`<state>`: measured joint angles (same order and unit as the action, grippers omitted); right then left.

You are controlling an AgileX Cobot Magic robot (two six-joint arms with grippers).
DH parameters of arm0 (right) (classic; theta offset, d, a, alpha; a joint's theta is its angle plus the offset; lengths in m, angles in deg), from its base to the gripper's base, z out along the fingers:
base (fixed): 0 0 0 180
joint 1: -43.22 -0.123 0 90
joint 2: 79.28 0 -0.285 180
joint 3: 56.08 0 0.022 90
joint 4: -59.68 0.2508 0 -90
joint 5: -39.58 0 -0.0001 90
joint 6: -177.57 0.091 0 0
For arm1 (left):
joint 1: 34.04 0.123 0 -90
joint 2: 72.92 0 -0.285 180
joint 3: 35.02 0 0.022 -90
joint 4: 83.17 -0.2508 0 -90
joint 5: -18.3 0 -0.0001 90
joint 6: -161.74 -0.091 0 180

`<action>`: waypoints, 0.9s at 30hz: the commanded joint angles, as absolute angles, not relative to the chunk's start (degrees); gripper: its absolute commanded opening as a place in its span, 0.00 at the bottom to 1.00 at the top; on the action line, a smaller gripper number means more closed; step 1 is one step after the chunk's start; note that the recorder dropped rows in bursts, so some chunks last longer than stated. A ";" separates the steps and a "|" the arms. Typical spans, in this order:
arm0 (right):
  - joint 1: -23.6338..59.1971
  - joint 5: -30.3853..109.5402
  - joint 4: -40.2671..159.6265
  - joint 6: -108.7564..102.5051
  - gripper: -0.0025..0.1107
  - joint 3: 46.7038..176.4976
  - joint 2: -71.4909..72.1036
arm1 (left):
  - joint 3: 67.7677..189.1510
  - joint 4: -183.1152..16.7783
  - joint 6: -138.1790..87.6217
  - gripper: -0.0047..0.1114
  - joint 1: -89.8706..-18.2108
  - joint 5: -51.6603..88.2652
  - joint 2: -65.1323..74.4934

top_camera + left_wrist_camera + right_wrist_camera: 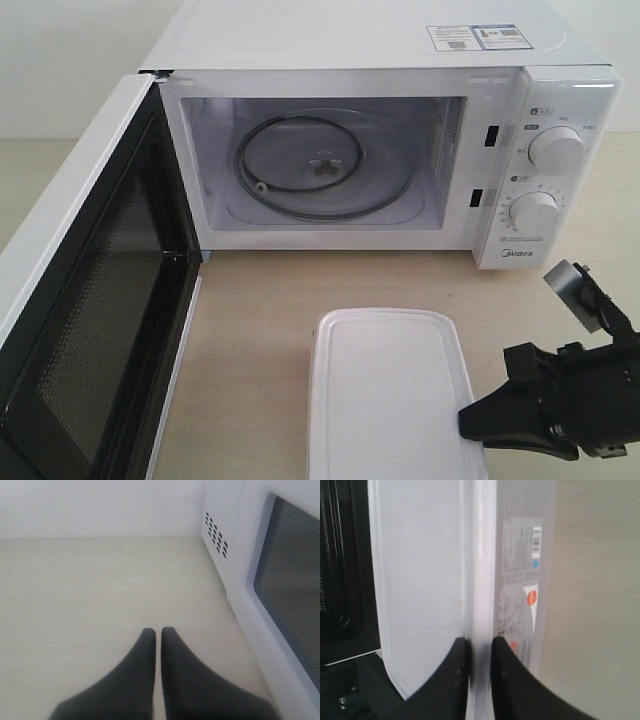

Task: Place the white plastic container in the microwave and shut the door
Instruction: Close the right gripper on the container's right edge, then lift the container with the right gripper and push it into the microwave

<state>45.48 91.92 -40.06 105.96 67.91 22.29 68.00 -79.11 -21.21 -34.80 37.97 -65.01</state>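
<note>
Right wrist view shows the right tool (480, 644) clenched on the rim of the white plastic container (420, 580), lying on the tabletop (255, 330) before the open microwave (350, 40), likely ready for lifting; left tool (158, 632) closed, empty.

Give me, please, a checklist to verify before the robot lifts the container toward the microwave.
1. The door is swung wide open: ok.
2. The microwave cavity holds only the glass turntable: ok.
3. The right gripper is closed on the rim of the white plastic container: ok.
4. The grip is firm enough for lifting: cannot tell.
5. The lid sits flat on the container: ok.
6. The left gripper is shut and empty, on the outer side of the door: ok.
</note>
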 commanded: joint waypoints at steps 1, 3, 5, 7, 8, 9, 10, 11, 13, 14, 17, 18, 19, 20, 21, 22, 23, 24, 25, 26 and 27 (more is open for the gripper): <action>45.34 91.53 -40.27 103.11 0.02 68.03 22.31 | 67.77 -79.15 -21.33 0.08 -34.68 37.82 -65.13; 45.34 92.04 -39.67 101.45 0.02 68.03 22.31 | 67.77 -79.15 -21.33 0.08 -34.68 37.82 -65.13; 45.34 92.98 -37.65 99.67 0.02 68.11 22.31 | 67.77 -79.15 -21.33 0.08 -34.68 37.82 -65.13; 45.34 93.26 -35.55 98.38 0.02 68.11 22.31 | 67.77 -79.15 -21.33 0.08 -34.68 37.82 -65.13; 45.34 93.36 -34.56 97.87 0.02 68.11 22.31 | 67.77 -79.15 -21.33 0.08 -34.68 37.82 -65.13; 45.34 93.72 -33.93 97.43 0.02 68.11 22.31 | 67.77 -79.15 -21.33 0.08 -34.68 37.82 -65.13; 45.34 94.19 -33.53 97.12 0.02 68.11 22.31 | 67.77 -79.15 -21.33 0.08 -34.68 37.82 -65.13; 45.34 95.07 -32.89 96.70 0.02 68.11 22.31 | 67.77 -79.15 -21.33 0.08 -34.68 37.82 -65.13; 45.34 96.53 -31.84 95.90 0.02 68.11 22.31 | 67.77 -79.15 -21.33 0.08 -34.68 37.82 -65.13; 45.34 96.95 -31.06 95.76 0.02 68.11 22.31 | 67.77 -79.15 -21.33 0.08 -34.68 37.82 -65.13; 45.34 97.05 -29.69 95.33 0.02 68.11 22.31 | 67.77 -79.15 -21.33 0.08 -34.68 37.82 -65.13; 45.34 97.05 -28.96 95.10 0.02 68.11 22.31 | 67.77 -79.15 -21.33 0.08 -34.68 37.82 -65.13; 45.34 97.17 -28.13 94.69 0.02 68.11 22.31 | 67.77 -79.15 -21.33 0.08 -34.68 37.82 -65.13; 45.34 97.17 -27.25 94.58 0.02 68.11 22.31 | 67.77 -79.15 -21.33 0.08 -34.68 37.82 -65.13; 45.34 97.17 -26.47 94.46 0.02 68.11 22.31 | 67.77 -79.15 -21.33 0.08 -34.68 37.82 -65.13; 45.34 97.17 -25.57 94.06 0.02 68.11 22.31 | 67.77 -79.15 -21.33 0.08 -34.68 37.82 -65.13; 45.34 97.17 -24.64 93.78 0.02 68.11 22.31 | 67.77 -79.15 -21.33 0.08 -34.68 37.82 -65.13; 45.34 97.17 -24.07 93.55 0.02 68.11 22.31 | 67.77 -79.15 -21.33 0.08 -34.68 37.82 -65.13; 45.23 97.17 -23.08 93.40 0.02 68.11 22.31 | 67.77 -79.15 -21.33 0.08 -34.68 37.82 -65.13; 44.55 97.17 -22.32 92.97 0.02 68.11 22.31 | 67.77 -79.15 -21.33 0.08 -34.68 37.82 -65.13; 43.58 97.17 -20.79 92.46 0.02 68.11 22.31 | 67.77 -79.15 -21.33 0.08 -34.68 37.82 -65.13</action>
